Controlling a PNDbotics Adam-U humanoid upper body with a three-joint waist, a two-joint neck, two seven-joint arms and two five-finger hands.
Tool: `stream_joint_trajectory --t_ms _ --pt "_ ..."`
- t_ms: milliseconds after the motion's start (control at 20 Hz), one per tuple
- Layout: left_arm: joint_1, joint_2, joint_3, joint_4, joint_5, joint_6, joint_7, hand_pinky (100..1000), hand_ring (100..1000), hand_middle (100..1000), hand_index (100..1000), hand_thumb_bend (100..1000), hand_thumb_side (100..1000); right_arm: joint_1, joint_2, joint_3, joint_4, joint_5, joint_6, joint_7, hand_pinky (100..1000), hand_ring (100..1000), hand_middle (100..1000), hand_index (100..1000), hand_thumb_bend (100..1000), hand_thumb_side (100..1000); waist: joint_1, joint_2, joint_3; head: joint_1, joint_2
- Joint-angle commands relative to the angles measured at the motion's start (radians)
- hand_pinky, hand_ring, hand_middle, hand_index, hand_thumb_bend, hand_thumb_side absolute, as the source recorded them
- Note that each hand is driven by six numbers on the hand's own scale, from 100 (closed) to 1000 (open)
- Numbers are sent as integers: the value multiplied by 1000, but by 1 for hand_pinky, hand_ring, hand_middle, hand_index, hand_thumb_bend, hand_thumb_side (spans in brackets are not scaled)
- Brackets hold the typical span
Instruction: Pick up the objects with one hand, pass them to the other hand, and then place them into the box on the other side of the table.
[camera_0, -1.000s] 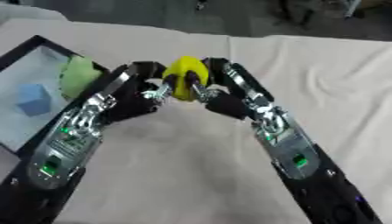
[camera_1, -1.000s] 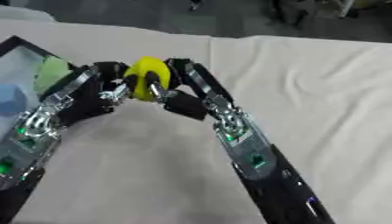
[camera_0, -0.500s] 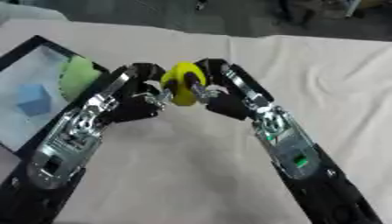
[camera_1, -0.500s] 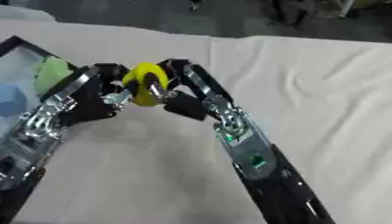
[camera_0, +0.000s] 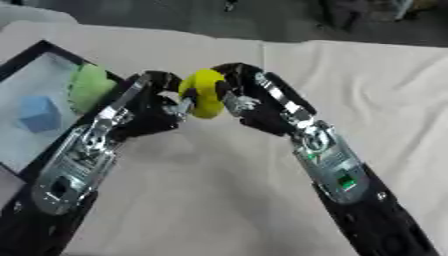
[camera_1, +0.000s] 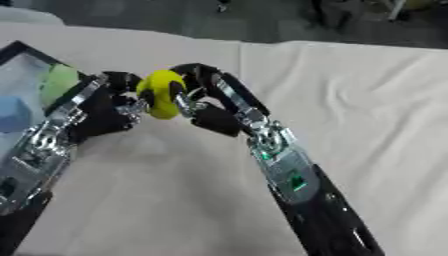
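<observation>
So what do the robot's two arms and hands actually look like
Both arms are black with long silver metal plates along the forearms. The right forearm carries a small green marking. The left hand and right hand are black, with silver parts at the finger joints.

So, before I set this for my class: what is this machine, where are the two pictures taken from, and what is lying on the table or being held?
It is a humanoid robot's upper body, steered by a person. Both pictures come from a stereo camera in its head, looking down. The left hand and right hand meet above a cloth-covered table, both with fingers curled round a yellow object. At the left stands a black-rimmed box holding a blue cube and a green object.
</observation>
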Motion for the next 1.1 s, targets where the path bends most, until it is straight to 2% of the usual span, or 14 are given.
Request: stream_joint_trajectory --t_ms 50,250,450,750,850,1100 --pt "-9 9 21 -13 7 0 18 598 748 559 295 100 176 -11 -8 -22 -36 2 -1 -44 646 692 583 808 100 671 16 0 -1 3 -12" --pt "-8 11 45 -30 2 -8 41 593 745 552 286 100 179 -9 -13 -51 -52 31 9 -138 660 708 602 817 100 617 16 0 -2 5 -11" --pt "-7 14 95 -60 -10 -23 91 589 740 543 279 100 208 -7 -16 -66 -64 45 19 -226 665 712 607 810 100 586 16 0 -1 4 -8" --pt "-4 17 201 -102 -19 -31 195 588 737 538 276 100 226 -5 -19 -73 -78 68 37 -273 662 705 598 803 100 548 16 0 4 1 -7" --pt "-1 17 238 -104 -28 -18 227 589 738 538 277 100 226 -5 -20 -77 -83 69 38 -289 662 704 597 802 100 545 15 0 6 12 -8" --pt "5 12 309 -95 -55 17 287 590 738 539 276 100 232 -4 -24 -84 -88 77 41 -309 660 701 594 799 100 538 14 0 11 75 -14"
